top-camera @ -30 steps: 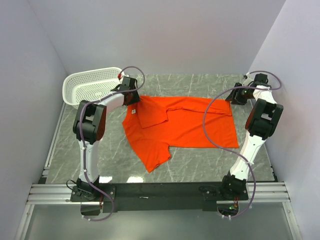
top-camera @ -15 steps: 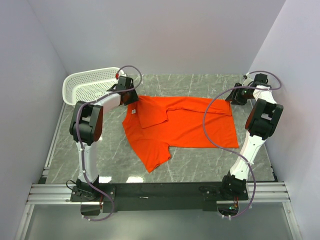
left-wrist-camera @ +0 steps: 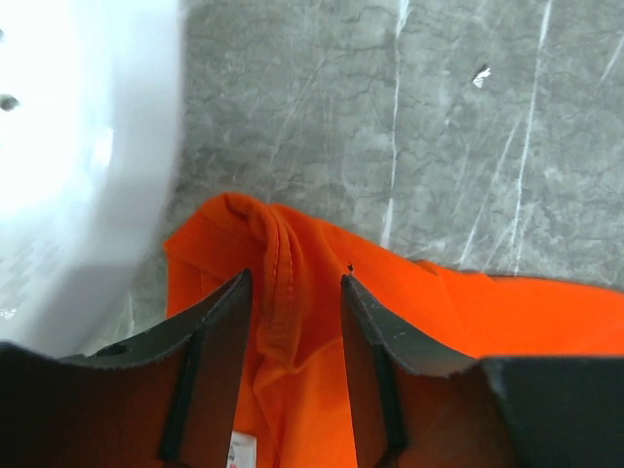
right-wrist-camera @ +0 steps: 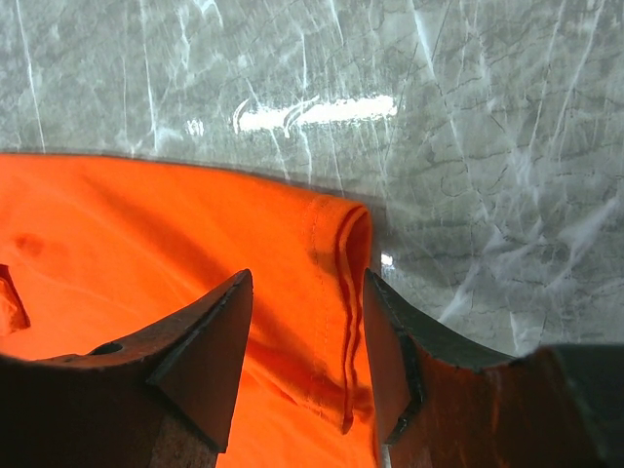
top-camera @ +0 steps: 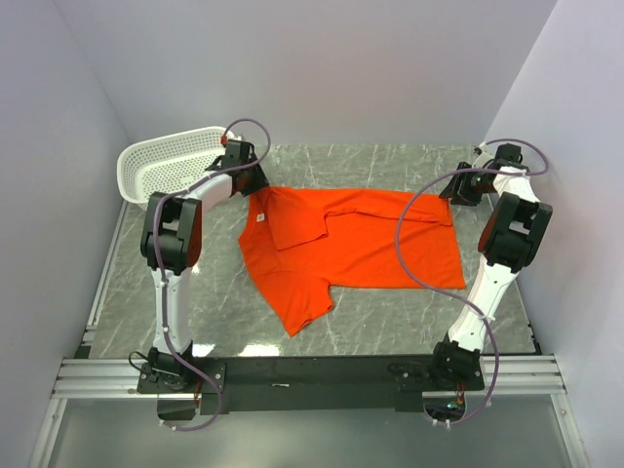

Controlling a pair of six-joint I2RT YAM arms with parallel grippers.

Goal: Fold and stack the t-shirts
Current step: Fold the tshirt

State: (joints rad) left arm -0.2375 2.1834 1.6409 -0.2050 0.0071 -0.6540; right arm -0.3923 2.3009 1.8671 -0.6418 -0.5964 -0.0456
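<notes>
Though a small white neck label point(top-camera: 260, 218) shows on the orange-red t-shirt point(top-camera: 361, 244), the top view is too coarse to read any writing on it. Spread on the grey marbled bench point(top-camera: 390, 327), the t-shirt stretches between the two claws: the left claw point(top-camera: 257, 193) is open around one far corner and the right claw point(top-camera: 451, 191) around the other. Since a second ago the left claw has moved farther out and leftward. The white basket point(top-camera: 166, 166) beside it has slid slightly left, and the right claw has not moved.

From the left wrist, the left claw point(left-wrist-camera: 294, 281) is open around a raised ridge of hemmed cloth. The label point(left-wrist-camera: 241, 450) lies back between the fingers, its red marks unreadable.

From the right wrist, the right claw point(right-wrist-camera: 307, 278) is open around a rolled hem fold. The rest of the cloth spreads to its left, with bare bench beyond its tips.
</notes>
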